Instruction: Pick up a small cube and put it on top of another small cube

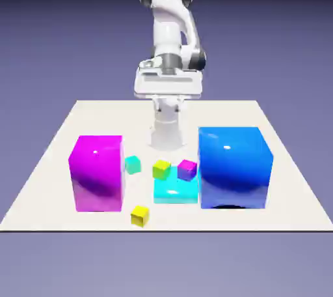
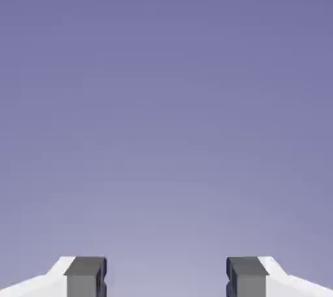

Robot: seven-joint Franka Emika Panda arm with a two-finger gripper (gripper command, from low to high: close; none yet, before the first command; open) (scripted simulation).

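The small bright-yellow cube [image 1: 140, 215] lies on the table near its front edge, in front of the big magenta cube [image 1: 97, 172]. Other small cubes sit near the middle: a teal one [image 1: 133, 164], a yellow-green one [image 1: 161, 169] and a purple one [image 1: 187, 169]. My gripper [image 1: 168, 86] hangs high above the table's far side, well away from all cubes. In the hand view the gripper [image 2: 166, 277] shows its two grey fingertips [image 2: 85, 276] wide apart with only the backdrop between them. It is open and holds nothing.
A big blue cube [image 1: 234, 167] stands on the exterior view's right. A mid-sized cyan cube [image 1: 175, 191] sits between the two big cubes, under the yellow-green and purple ones. The white table [image 1: 58, 133] ends close in front of the yellow cube.
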